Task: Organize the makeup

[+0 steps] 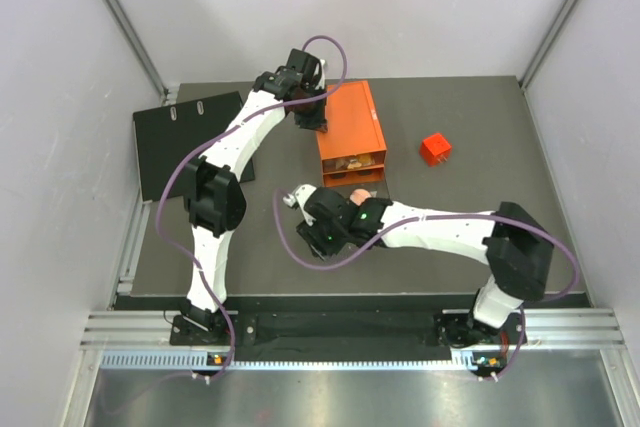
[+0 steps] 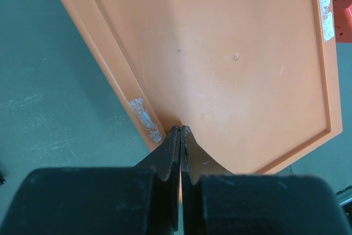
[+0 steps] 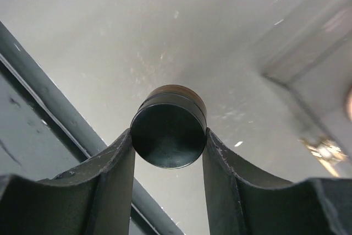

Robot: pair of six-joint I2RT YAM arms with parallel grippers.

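Note:
My right gripper (image 3: 168,136) is shut on a round disc (image 3: 168,133), black on the face toward the camera and coppery on its far face. It holds the disc in the air, pointed down at the table. In the top view this gripper (image 1: 295,197) is below the orange box's near end. Several small tan makeup items (image 1: 352,160) show inside the box's open near end. A pinkish thing (image 1: 357,194) lies just in front of it. My left gripper (image 2: 181,130) is shut and empty, its tips on the orange lid near the box's left edge (image 1: 312,125).
The large orange box (image 1: 350,132) lies mid-table; its lid (image 2: 231,53) fills the left wrist view. A small red cube (image 1: 435,149) sits to its right. A black flat board (image 1: 190,142) lies at the left. Walls enclose the table on three sides.

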